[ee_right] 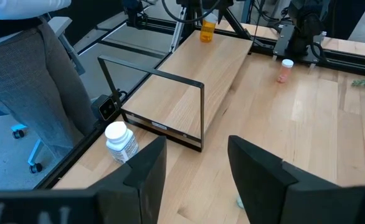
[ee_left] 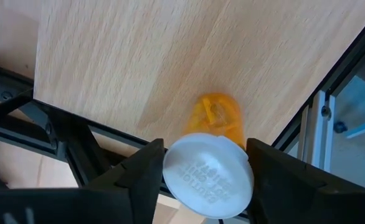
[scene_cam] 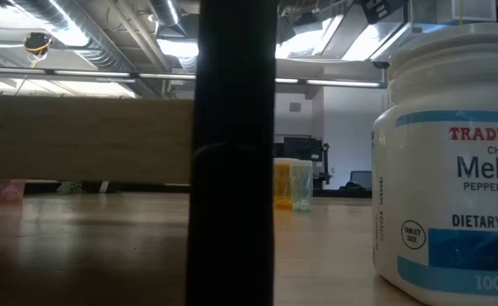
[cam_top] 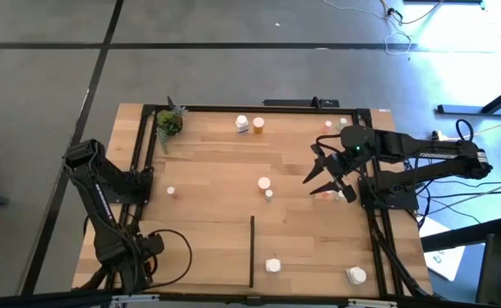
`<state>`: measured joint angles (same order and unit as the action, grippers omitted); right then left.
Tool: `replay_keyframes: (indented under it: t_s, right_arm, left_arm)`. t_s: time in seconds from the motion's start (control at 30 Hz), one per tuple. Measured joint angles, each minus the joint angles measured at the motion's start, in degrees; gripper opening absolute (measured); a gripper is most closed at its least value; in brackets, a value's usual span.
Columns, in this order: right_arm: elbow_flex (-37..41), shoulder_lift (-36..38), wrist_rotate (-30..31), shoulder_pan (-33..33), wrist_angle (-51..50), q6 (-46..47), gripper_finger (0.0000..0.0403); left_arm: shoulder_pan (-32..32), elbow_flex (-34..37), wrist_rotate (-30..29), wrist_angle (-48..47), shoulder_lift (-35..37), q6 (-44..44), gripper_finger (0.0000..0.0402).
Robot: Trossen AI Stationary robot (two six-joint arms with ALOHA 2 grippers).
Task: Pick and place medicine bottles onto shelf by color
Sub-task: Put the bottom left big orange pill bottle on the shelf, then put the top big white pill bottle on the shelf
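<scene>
Orange bottle [ee_left: 215,115] first, it's nearest the front edge. It sits at the end of the shelf [ee_right: 195,68] on the left-arm side of the divider strip [cam_top: 251,252], well away from the strip. The left tool [ee_left: 205,163] has a finger pressed on each side of its white cap. Can't tell if the base is fully down on the plank.

- Grip is on a round cap only, so it's slippy. If the fingers part unevenly the bottle gets dragged and tips.
- It's right beside the black rail at the shelf end. If it topples that way it's off the shelf.
- If it rolls toward the strip it ends up among the wrong colour.

Two white bottles [cam_top: 273,266] [cam_top: 356,275] stand on the other side of the strip, so the sort looks right so far. They're safe unless something rolls into them.

Farther back from the strip the right tool [ee_right: 197,149] hangs over mid-counter, fingers apart and empty. Two small bottles stand just beside it, and two more [cam_top: 264,183] [cam_top: 268,195] stand close together toward the strip's line. They're tiny next to those fingers, so a sloppy descent knocks one over or shoves the neighbour.

Farthest from the strip is a row of bottles [cam_top: 242,124] [cam_top: 258,126] along the back rail. The plant [cam_top: 168,124] is in the back corner on the left-arm side, and leaves could snag a reach there.
</scene>
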<state>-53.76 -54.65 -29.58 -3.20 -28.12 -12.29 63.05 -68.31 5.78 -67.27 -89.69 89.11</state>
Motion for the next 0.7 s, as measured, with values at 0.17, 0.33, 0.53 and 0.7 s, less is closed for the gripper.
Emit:
replay_keyframes:
  t_s: [0.17,0.33,0.53,0.7]
  right_arm:
    - [0.00,0.00,0.00,0.00,0.00,0.00,0.0174]
    - [0.00,0.00,0.00,0.00,0.00,0.00,0.0174]
    - [0.00,0.00,0.00,0.00,0.00,0.00,0.0174]
    - [0.00,0.00,0.00,0.00,0.00,0.00,0.0174]
  left_arm:
    - [0.00,0.00,0.00,-0.02,0.00,-1.64,0.0230]
    - [-0.03,0.00,-0.07,-0.02,0.00,-1.65,0.0245]
    - [-0.71,0.00,-0.04,-0.04,0.00,-1.17,0.0269]
    - [-0.79,0.00,-0.07,-0.04,0.00,-1.19,0.0295]
